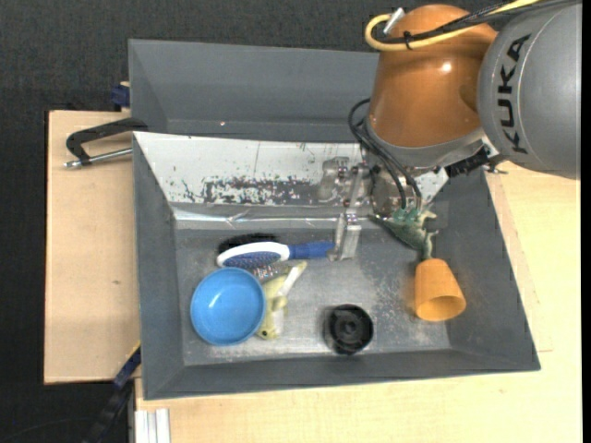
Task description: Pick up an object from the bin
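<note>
My gripper [347, 241] hangs low over the middle of the bin floor, its tip right at the end of a blue brush handle. That brush [263, 254] has a white and blue oval head and lies to the gripper's left, handle pointing right. A pale yellow thing [280, 293] lies just below the brush head. In front of the gripper, near the bin's front wall, rests a black round cap [348, 328]. An orange cup [436, 291] lies on its side to the right of the gripper.
A blue bowl [227, 306] sits in the front left corner, touching the yellow thing. The arm with its orange cover reaches in from the upper right, above the bin's back right part. Bare floor lies between the black cap and the orange cup.
</note>
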Robot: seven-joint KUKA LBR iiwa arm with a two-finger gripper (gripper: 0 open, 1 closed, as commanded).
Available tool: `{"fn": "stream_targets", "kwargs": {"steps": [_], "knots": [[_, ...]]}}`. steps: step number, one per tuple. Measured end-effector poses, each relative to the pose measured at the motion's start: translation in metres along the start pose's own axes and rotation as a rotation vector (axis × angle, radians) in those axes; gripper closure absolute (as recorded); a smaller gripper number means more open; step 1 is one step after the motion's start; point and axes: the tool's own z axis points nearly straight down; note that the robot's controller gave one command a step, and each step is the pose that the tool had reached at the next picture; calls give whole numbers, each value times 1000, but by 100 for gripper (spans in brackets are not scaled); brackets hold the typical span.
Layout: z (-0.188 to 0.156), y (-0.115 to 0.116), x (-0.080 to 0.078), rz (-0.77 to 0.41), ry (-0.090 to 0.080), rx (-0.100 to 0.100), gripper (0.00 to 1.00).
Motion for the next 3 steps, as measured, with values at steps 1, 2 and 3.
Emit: {"fn": "stream_targets", "kwargs": {"steps": [1, 2, 3], "knots": [[103, 71, -23, -296, 6, -1, 0], [177, 16, -10, -230, 6, 1, 0], [173, 19, -11, -234, 0, 0, 100]]}}
